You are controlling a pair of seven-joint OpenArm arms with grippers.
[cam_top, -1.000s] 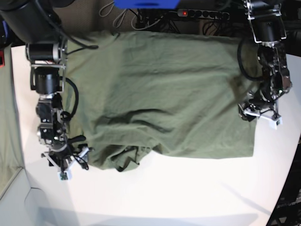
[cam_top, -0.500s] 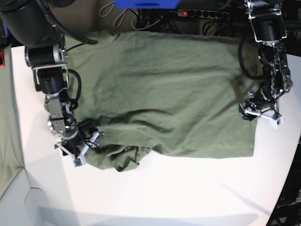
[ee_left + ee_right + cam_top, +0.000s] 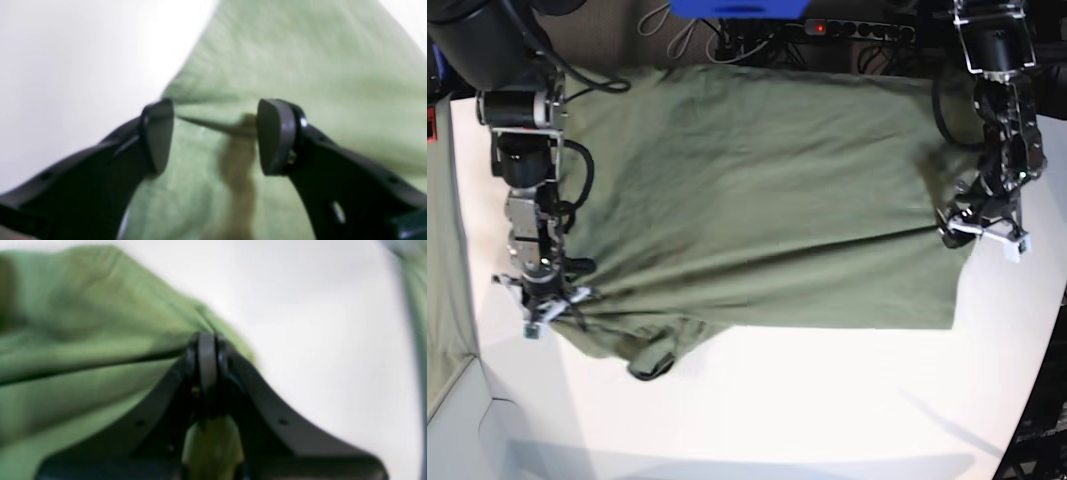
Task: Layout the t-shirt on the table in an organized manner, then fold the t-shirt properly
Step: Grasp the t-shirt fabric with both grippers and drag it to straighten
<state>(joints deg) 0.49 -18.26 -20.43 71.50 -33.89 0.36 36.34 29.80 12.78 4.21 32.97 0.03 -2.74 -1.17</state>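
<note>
The olive-green t-shirt (image 3: 767,200) lies spread across the white table (image 3: 827,410), creased along its near edge, with a bunched lump (image 3: 652,362) at the lower left. My right gripper (image 3: 542,305) is at the shirt's left near corner. In the right wrist view this gripper (image 3: 206,350) is shut on the t-shirt (image 3: 83,340) edge, with cloth pulled taut from it. My left gripper (image 3: 982,235) hovers just above the shirt's right edge. In the left wrist view it (image 3: 215,133) is open, with a raised ridge of t-shirt (image 3: 300,60) cloth running between the fingers (image 3: 156,136).
A greenish-grey cloth strip (image 3: 442,250) hangs along the left edge, also seen as a strip (image 3: 413,290) in the right wrist view. A power strip (image 3: 857,28), cables and a blue object (image 3: 737,8) lie behind the table. The table's curved edge (image 3: 1037,370) runs at the right.
My right gripper moved onto the shirt's left near corner, shut on it and drew it leftward, stretching the near edge flatter. The left gripper shifted only slightly.
</note>
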